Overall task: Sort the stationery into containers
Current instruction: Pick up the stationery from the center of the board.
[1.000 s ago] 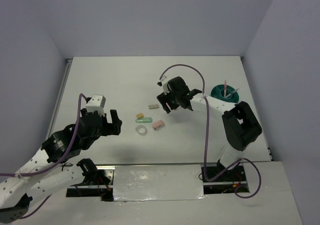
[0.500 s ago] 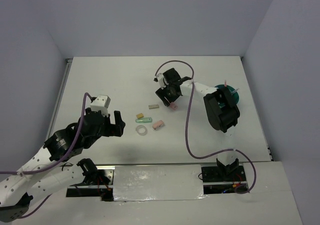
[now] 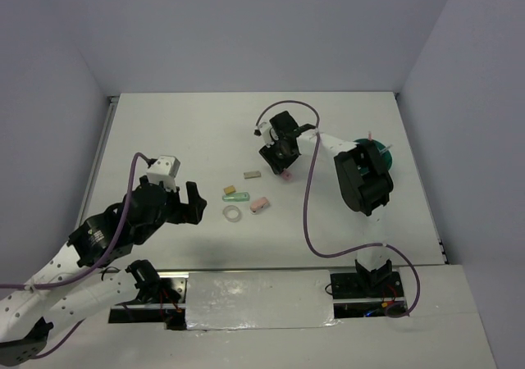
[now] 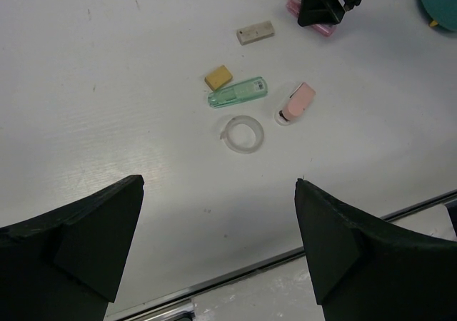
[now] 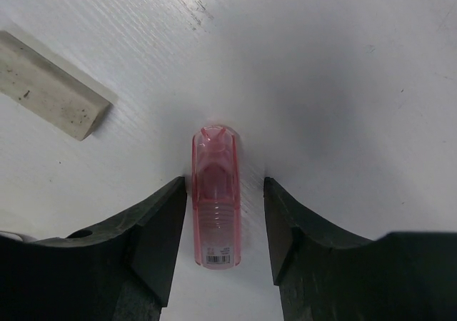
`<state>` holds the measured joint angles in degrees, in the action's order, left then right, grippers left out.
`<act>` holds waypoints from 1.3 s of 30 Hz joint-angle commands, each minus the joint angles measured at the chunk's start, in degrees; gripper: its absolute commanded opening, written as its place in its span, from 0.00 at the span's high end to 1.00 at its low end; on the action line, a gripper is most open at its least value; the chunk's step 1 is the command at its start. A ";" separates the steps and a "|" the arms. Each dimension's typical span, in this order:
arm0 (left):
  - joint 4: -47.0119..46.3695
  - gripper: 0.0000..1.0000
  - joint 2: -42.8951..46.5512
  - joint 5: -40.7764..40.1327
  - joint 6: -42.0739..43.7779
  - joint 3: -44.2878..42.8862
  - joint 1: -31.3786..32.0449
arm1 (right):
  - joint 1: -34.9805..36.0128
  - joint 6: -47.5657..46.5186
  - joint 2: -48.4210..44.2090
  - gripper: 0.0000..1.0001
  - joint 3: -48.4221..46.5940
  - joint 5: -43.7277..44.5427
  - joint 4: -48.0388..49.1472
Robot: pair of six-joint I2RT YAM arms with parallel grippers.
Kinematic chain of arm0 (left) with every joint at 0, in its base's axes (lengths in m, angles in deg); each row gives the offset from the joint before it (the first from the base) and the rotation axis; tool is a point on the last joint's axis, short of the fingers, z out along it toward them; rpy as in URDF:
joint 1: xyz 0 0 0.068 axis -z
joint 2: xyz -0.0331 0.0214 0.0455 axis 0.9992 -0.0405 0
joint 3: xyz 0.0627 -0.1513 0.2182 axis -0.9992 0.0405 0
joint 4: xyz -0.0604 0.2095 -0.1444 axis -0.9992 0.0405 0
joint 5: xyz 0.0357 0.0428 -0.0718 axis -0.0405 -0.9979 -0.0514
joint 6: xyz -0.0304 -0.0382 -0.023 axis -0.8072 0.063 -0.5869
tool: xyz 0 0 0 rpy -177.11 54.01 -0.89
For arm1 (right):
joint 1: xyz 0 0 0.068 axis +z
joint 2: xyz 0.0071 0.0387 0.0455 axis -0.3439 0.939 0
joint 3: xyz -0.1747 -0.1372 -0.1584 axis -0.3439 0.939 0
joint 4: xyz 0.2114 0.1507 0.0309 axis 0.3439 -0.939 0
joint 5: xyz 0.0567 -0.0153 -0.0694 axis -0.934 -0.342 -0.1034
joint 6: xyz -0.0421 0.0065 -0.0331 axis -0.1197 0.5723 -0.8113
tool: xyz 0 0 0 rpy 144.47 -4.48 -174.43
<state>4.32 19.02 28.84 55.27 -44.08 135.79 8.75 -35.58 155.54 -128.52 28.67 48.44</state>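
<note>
My right gripper (image 3: 283,162) is low on the table, open, its jaws either side of a pink translucent case (image 5: 216,200). The left jaw is at the case's side and the right jaw stands a little off it. A grey block (image 5: 50,85) lies just to the left. The tan block (image 4: 218,77), green case (image 4: 238,93), pink-and-white piece (image 4: 296,103) and clear tape ring (image 4: 242,133) lie together mid-table. My left gripper (image 4: 218,192) is open and empty, hovering nearer the front edge than they are. The teal organiser (image 3: 381,150) stands at the right, partly behind my right arm.
A thin pink pen (image 3: 370,139) stands in the organiser. The right arm's purple cable (image 3: 308,197) loops over the table's right half. White walls close the table at the back and sides. A metal rail (image 4: 285,253) runs along the front edge.
My right arm has swung its elbow back toward the organiser, and its gripper has come down over the pink case. My left gripper has shifted slightly.
</note>
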 commanded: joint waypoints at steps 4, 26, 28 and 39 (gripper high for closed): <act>-2.44 0.01 0.85 1.44 1.20 -0.46 -0.22 | 1.02 -0.65 1.82 0.44 -2.35 -0.97 -2.58; -2.97 0.01 1.11 2.67 1.72 -0.19 -0.22 | 3.39 -0.65 4.99 0.56 -7.97 0.35 -5.04; -3.06 0.01 1.20 2.67 1.72 -0.19 -0.13 | 3.31 -0.92 4.99 0.64 -7.71 0.61 -5.31; -3.24 0.01 1.73 3.28 1.99 -0.11 -0.22 | 2.70 1.18 0.34 1.00 -3.24 2.02 0.03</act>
<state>3.51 20.31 31.57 55.69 -44.06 135.79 11.53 -35.93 158.92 -134.25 29.92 45.12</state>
